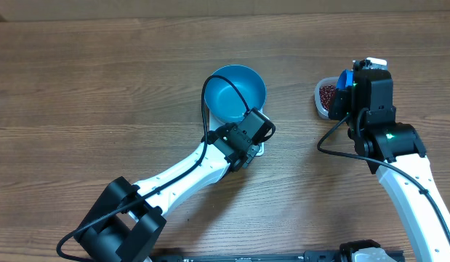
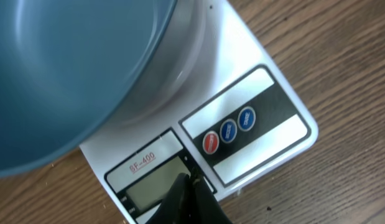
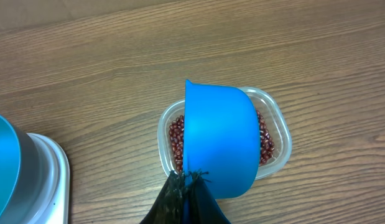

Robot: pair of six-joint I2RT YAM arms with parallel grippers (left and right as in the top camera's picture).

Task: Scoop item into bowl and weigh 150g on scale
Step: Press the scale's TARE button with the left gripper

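The right gripper (image 3: 189,186) was clamped on the blue scoop (image 3: 220,137) above the beans (image 3: 175,140) in their tub (image 3: 279,134), the left gripper (image 2: 191,199) shut and empty at the scale (image 2: 267,124) under the bowl (image 2: 68,74), where a nudge might have skewed the weighing.

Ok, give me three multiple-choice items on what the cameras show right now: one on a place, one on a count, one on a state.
1. Where is the bowl? A on the scale; B beside the scale; C upside down on the table.
2. The scale's round buttons are: A three red; B one red, two blue; C two green.
3. The right gripper is: A open over bare table; B shut on the scoop; C open around the bowl.

Answers: 1 A, the bowl sits on the white platform. 2 B, the left wrist view shows them. 3 B, the scoop runs into its closed tips, above the beans in the tub.
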